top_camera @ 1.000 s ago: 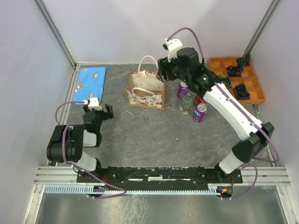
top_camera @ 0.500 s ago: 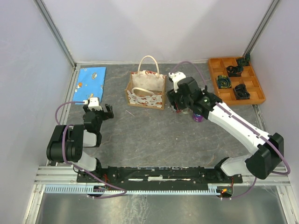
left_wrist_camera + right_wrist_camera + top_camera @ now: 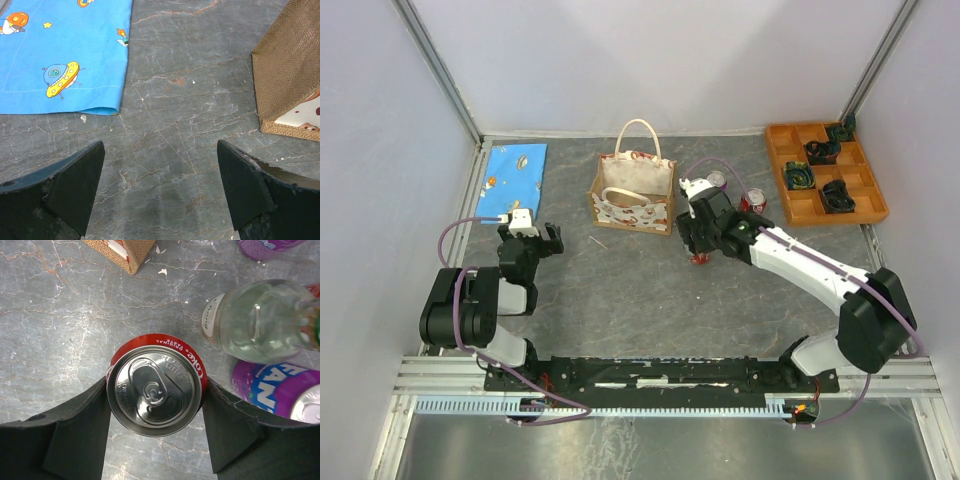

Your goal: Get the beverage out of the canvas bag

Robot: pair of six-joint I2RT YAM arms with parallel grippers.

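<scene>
The beverage is a red Coke can [image 3: 154,385], standing upright between the two black fingers of my right gripper [image 3: 156,392], which is shut on its sides. From above, the right gripper [image 3: 701,245] sits low over the table just right of and in front of the canvas bag [image 3: 632,195], and a sliver of the red can [image 3: 701,261] shows beneath it. The tan bag stands upright with its mouth open and its handles up. My left gripper [image 3: 160,185] is open over bare table at the left, with the bag's burlap side [image 3: 292,70] to its right.
Beside the held can stand a clear bottle [image 3: 260,322] and a purple Fanta can [image 3: 280,392]. Two more can tops [image 3: 717,180] [image 3: 753,199] show behind the right arm. An orange compartment tray [image 3: 825,170] is at the back right, a blue printed cloth [image 3: 515,178] at the back left.
The right arm has swung from high above the bag's right side forward and down to the table in front of the standing drinks. The left arm has not moved.
</scene>
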